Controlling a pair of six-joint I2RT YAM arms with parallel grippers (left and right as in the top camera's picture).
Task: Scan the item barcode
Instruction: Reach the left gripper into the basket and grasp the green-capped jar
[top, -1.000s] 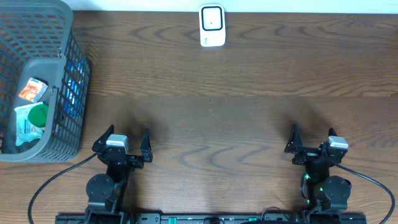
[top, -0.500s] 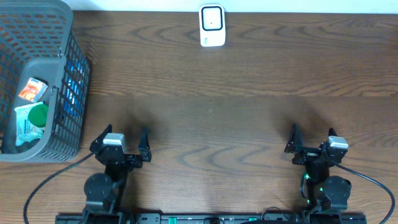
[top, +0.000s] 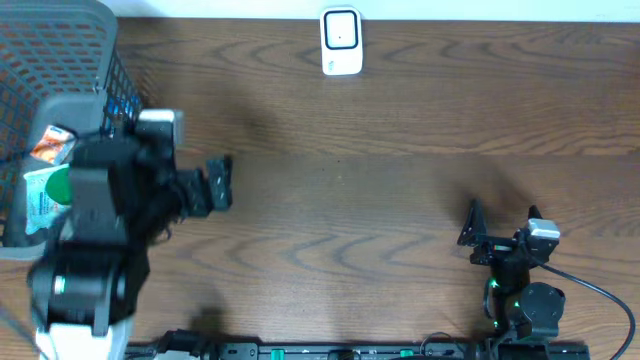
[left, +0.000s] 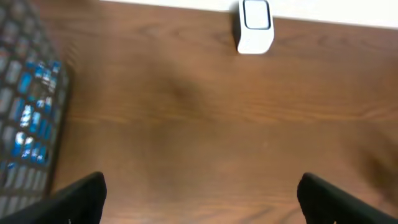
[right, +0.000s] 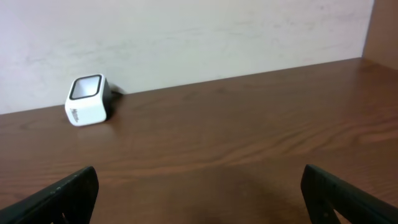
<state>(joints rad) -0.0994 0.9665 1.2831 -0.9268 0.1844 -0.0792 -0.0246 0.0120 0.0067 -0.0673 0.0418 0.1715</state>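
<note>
Hovering beside basket (top: 122, 85), left hand (top: 222, 184) spread wide, right hand (top: 502, 215) low

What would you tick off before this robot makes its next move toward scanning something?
1. Left gripper open and empty: ok.
2. Right gripper open, empty, low near the front edge, clear of the path: ok.
3. Items available to pick: ok. An orange packet and a green-and-white pouch lie in the basket.
4. Left gripper lined up over the basket: not ok. Its camera looks at the bare table, with the basket at its left edge.
5. Scanner unobstructed at the far edge: ok.
6. Where a barcode sits on either item: cannot tell.
</note>
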